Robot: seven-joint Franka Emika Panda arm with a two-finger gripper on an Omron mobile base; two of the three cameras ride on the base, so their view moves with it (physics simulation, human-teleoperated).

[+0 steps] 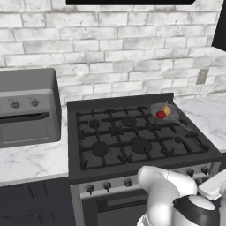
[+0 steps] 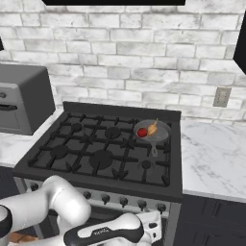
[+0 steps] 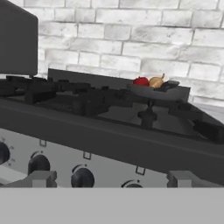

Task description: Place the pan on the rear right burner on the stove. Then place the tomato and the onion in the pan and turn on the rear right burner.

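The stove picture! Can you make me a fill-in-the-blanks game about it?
1. The pan sits on the rear ____ burner of the stove.
2. Inside the pan, beside the onion, lies a red ____.
3. The end effector hovers in front of the stove's round ____, and it is open.
4. The grey oven box stands to the ____ of the stove.

Missing words: right; tomato; knobs; left

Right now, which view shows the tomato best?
The right base view: the tomato sits in the pan, seen from above. The left base view shows it smaller; the hand view only its top over the rim.
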